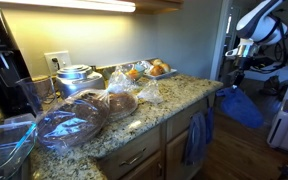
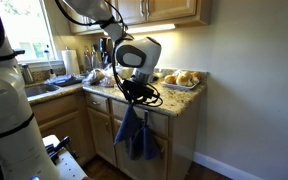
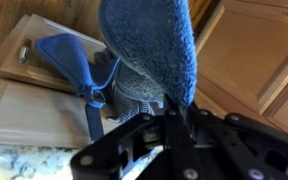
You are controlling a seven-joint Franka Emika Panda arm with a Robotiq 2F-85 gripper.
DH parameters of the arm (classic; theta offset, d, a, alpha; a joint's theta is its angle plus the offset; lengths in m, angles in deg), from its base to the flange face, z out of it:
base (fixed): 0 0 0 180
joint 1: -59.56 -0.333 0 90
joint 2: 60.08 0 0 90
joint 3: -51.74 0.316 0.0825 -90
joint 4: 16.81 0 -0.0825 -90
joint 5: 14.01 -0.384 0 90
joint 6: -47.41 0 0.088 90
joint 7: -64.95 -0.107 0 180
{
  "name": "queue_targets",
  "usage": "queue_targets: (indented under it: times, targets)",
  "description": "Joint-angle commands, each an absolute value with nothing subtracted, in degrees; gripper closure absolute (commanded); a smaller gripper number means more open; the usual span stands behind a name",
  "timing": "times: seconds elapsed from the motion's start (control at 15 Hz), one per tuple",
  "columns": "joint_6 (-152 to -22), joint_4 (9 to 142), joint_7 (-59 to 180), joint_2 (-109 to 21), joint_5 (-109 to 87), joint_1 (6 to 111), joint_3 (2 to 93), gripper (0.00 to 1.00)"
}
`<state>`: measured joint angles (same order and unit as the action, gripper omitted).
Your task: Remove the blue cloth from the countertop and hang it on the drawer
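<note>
Progress. The small, soft, bright royal-blue cloth is off the long speckled beige-and-brown granite countertop. It hangs in the air to the right of the counter's end, clear of the slab, under the black two-fingered pincer. The lifting half looks done. The hanging half is not: no part of the blue cloth lies over a drawer yet.

Wrist view. The blue cloth fills the upper middle as a thick terry fold running up from the pincer. Behind it, to the left, is a light wooden drawer front with a metal handle, which is shut. A second blue towel is already draped there, with a greyer fold beside it (not the piece the task asks for). In an exterior view that towel hangs dark against the cabinet front, left of the held cloth and apart from it.

Pincer. Its fingers are together, pinched on a fold of the blue cloth, and it touches nothing else. In an exterior view the pincer sits in front of the cabinet with blue fabric below it. Cloth and towel overlap there, and I cannot separate them.

Left to do, by my reckoning: carry the cloth left to the drawer, lay it over the top edge, and let go.
</note>
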<state>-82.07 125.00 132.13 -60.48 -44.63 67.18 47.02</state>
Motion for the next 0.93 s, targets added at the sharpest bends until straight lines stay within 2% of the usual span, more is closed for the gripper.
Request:
queue_targets:
  times: [0.0, 0.87]
  targets:
    - [-81.8, 126.8, 133.4, -59.0, -46.3, 67.5, 45.3, 0.94]
    - [-94.0, 125.5, 142.5, -49.2, -51.7, 69.3, 48.7, 0.95]
